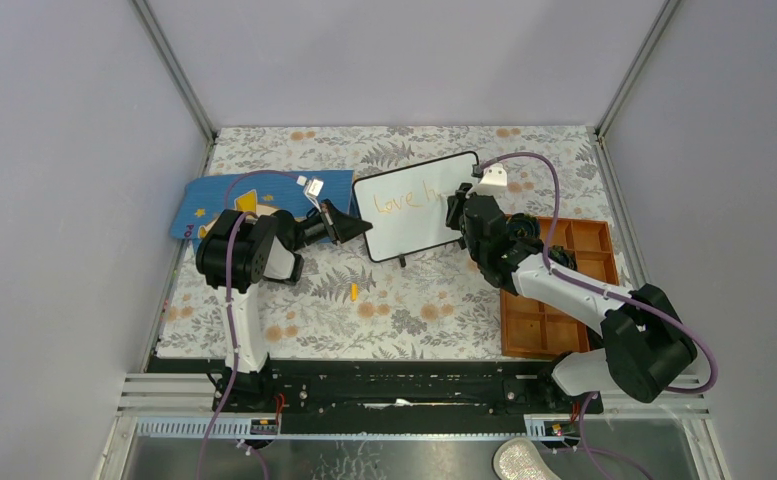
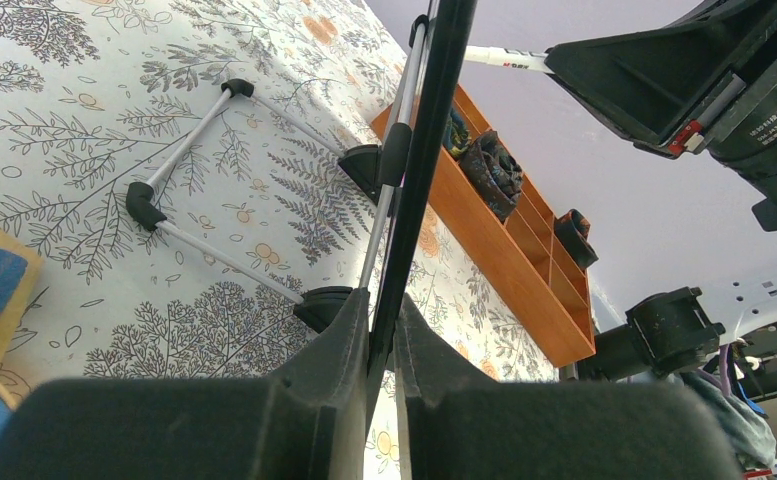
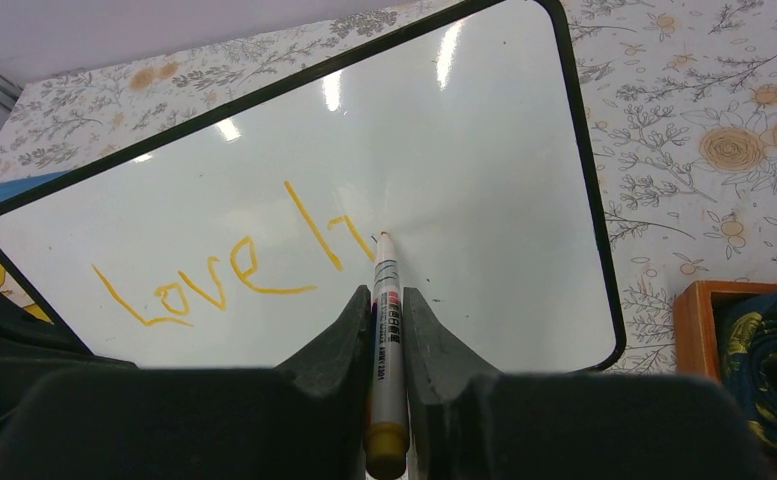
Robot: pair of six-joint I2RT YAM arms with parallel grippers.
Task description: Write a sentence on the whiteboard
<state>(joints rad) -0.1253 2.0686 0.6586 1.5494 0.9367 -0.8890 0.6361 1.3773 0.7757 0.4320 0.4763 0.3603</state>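
Observation:
The whiteboard [image 1: 414, 205] stands tilted on its wire feet at mid-table, with orange writing [image 3: 229, 265] reading "Love h". My left gripper [image 1: 349, 225] is shut on the board's left black edge [image 2: 419, 170], seen edge-on in the left wrist view. My right gripper [image 1: 457, 210] is shut on a white marker with an orange end [image 3: 384, 350]. The marker tip touches the board just right of the "h". The board fills the right wrist view [image 3: 484, 180].
An orange compartment tray [image 1: 554, 290] with dark bundles sits at right, also in the left wrist view [image 2: 504, 230]. A blue mat [image 1: 264, 195] lies behind the left gripper. A small orange cap [image 1: 354, 292] lies on the floral cloth.

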